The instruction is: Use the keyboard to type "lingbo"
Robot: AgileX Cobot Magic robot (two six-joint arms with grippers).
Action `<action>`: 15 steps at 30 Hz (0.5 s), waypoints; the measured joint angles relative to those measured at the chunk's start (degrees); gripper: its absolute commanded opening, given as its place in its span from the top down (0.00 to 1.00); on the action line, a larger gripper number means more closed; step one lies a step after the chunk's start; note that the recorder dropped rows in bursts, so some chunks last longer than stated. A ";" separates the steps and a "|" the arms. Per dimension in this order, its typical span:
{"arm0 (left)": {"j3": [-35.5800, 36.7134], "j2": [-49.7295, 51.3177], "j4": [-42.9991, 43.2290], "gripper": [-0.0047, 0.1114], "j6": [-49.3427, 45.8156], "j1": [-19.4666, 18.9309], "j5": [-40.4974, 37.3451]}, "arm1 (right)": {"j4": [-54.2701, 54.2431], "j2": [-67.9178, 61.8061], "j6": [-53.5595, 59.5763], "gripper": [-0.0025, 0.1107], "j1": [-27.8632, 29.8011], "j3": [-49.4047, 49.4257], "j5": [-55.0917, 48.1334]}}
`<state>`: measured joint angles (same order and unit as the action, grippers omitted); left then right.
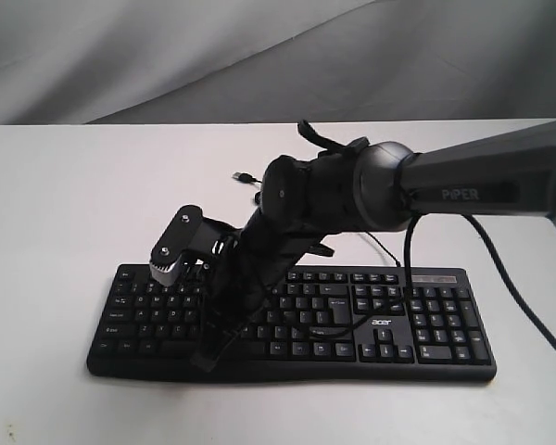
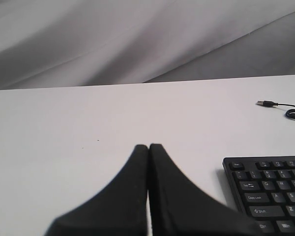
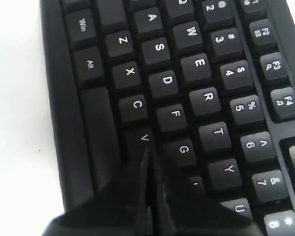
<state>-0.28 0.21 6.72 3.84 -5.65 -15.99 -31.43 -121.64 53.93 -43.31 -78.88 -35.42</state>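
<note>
The wide black keyboard [image 1: 426, 320] with white legends lies across the front of the white table. My right arm reaches over its left half, and my right gripper [image 1: 208, 354] points down at the lower letter rows. In the right wrist view the right gripper [image 3: 146, 151] is shut with nothing in it; its tips rest at the V key [image 3: 144, 138], beside G [image 3: 183, 149], on the keyboard [image 3: 187, 64]. My left gripper [image 2: 148, 146] is shut and empty above bare table, left of the keyboard's [image 2: 270, 191] end. It does not show in the exterior view.
The keyboard's thin black cable runs back behind the arm and ends in a loose USB plug [image 1: 244, 176] on the table, also seen as the plug [image 2: 264, 103] in the left wrist view. A grey cloth backdrop [image 1: 167, 56] hangs behind the table.
</note>
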 measured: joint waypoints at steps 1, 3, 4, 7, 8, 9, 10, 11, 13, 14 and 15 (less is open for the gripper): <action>0.00 0.00 0.00 0.96 0.00 0.00 0.00 | -0.23 -0.30 0.01 0.98 0.00 0.00 0.00; 0.00 0.00 0.00 0.96 0.00 0.00 0.00 | -0.85 -0.28 0.24 0.98 0.00 0.00 0.16; 0.00 0.00 0.00 0.96 0.00 0.00 0.00 | -0.94 -0.28 0.35 0.98 0.00 0.00 0.15; 0.00 0.00 0.00 0.96 0.00 0.00 0.00 | -1.07 -0.36 0.46 0.98 0.00 0.00 0.15; 0.00 0.00 0.00 0.96 0.00 0.00 0.00 | -1.19 -0.36 0.46 0.98 0.00 0.00 0.15; 0.00 0.00 0.00 0.96 0.00 0.00 0.00 | -1.29 -0.36 0.46 0.98 0.00 0.00 0.15; 0.00 0.00 0.00 0.96 0.00 0.00 0.00 | -1.27 -0.24 0.46 0.98 0.00 0.00 0.15; 0.00 0.00 0.00 0.96 0.00 0.00 0.00 | -1.27 -0.05 0.46 0.98 0.00 0.00 0.15; 0.00 0.00 0.00 0.96 0.00 0.00 0.00 | -0.84 0.48 0.46 0.98 0.00 0.00 0.15; 0.00 0.00 0.00 0.96 0.00 0.00 0.00 | -0.47 1.00 0.46 0.98 0.00 0.00 0.15; 0.00 0.00 0.00 0.96 0.00 0.00 0.00 | 0.07 1.33 0.33 0.98 0.00 0.00 0.15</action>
<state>-0.28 0.21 6.72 3.84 -5.65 -15.99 -31.36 -120.31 54.26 -43.31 -78.88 -35.27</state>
